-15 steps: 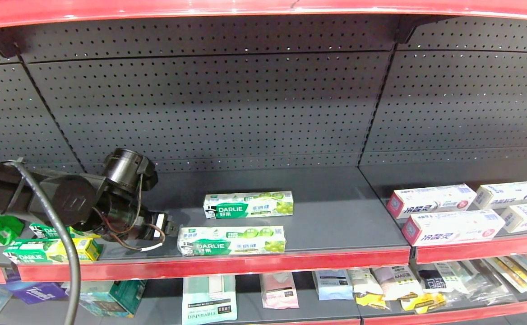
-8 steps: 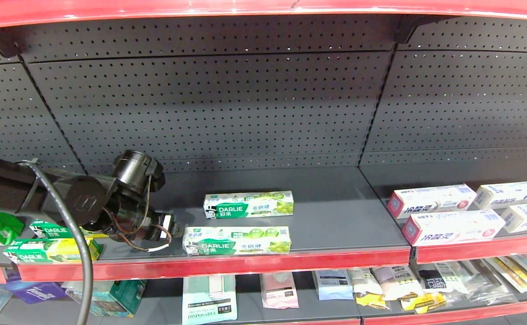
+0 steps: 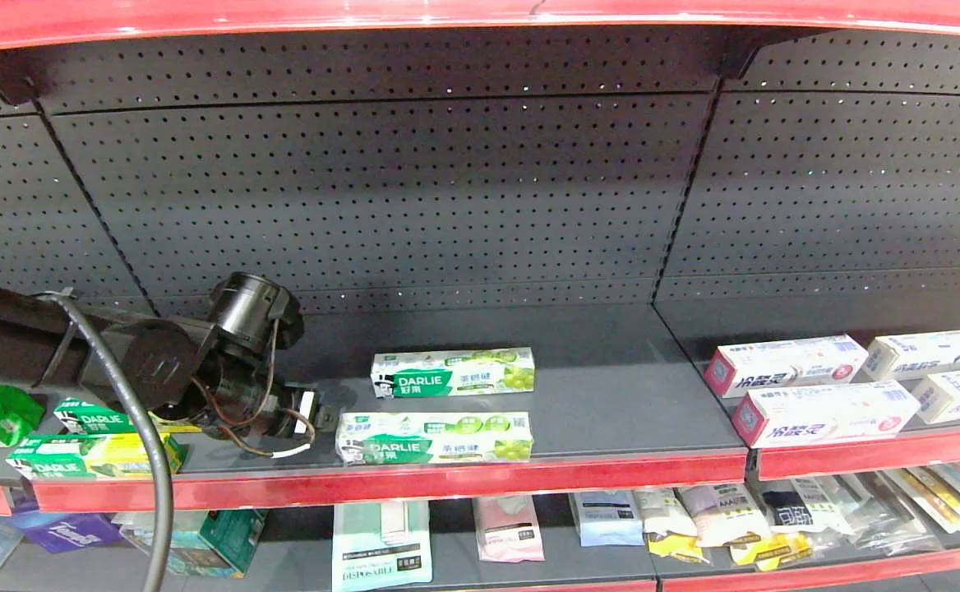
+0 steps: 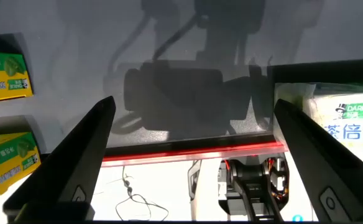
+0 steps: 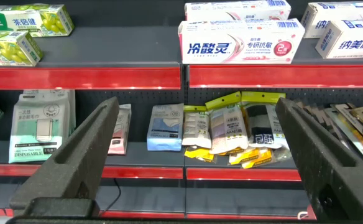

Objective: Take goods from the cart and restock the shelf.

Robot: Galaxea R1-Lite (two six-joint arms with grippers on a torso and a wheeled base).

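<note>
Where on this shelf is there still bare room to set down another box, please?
Bare shelf lies right of the front green box and rear green box, up to the white boxes, and behind the rear one up to the pegboard. The left end is crowded: the left gripper sits beside the front green box, with yellow-green boxes past it.

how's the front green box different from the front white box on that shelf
The front green box is mostly white with a green patch; the front white box is white with a red end. The green one lies in the middle bay, the white one in the right bay. The left gripper sits at the green box's left end, jaws open; the white box has none by it. Both lie flat along the shelf front.
</note>
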